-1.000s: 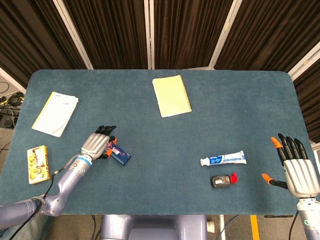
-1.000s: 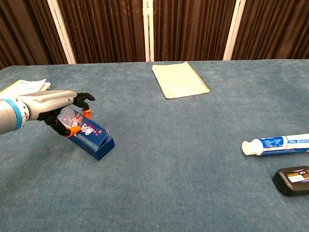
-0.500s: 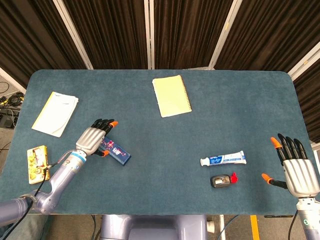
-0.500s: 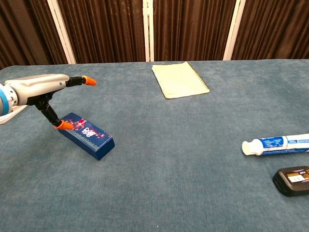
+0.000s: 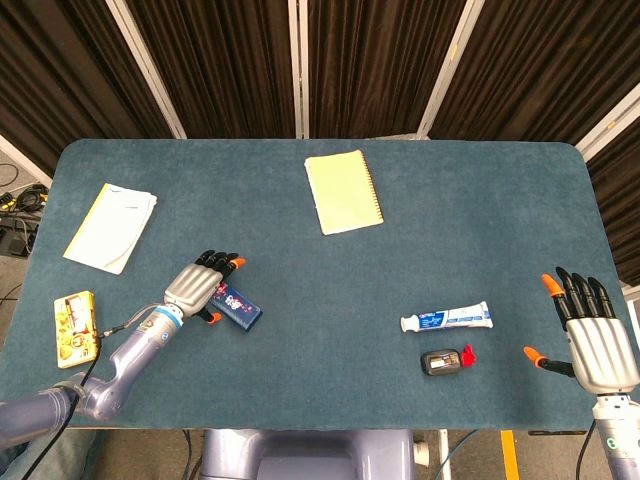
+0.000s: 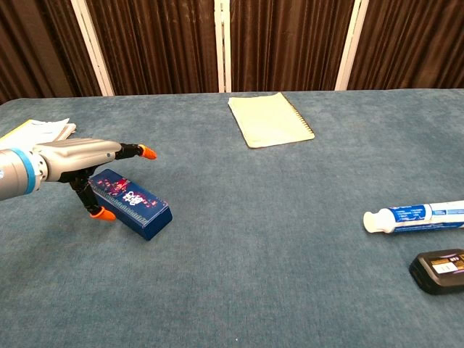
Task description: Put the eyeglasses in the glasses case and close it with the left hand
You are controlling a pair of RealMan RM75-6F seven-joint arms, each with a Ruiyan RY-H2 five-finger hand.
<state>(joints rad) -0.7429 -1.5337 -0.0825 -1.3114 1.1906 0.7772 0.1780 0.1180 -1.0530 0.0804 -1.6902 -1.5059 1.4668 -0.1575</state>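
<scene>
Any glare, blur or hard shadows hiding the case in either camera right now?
Head view: even light, no glare, glasses case sharp, partly covered by the left hand. Chest view: case crisp, only a soft shadow beneath the hand.

On my screens both views are bright and evenly lit, and the light seems to come from above. Shadows are soft and short: in the chest view a small dark shadow lies under the left hand [image 6: 69, 161] and along the near side of the blue case [image 6: 131, 204]. The table [image 5: 300, 330] cloth is matte and gives no glare. The curtains [image 5: 370, 60] behind stay dark, with little detail in the folds. The head view is sharp and bends a little at the edges. In the chest view the near cloth looks slightly soft.
</scene>
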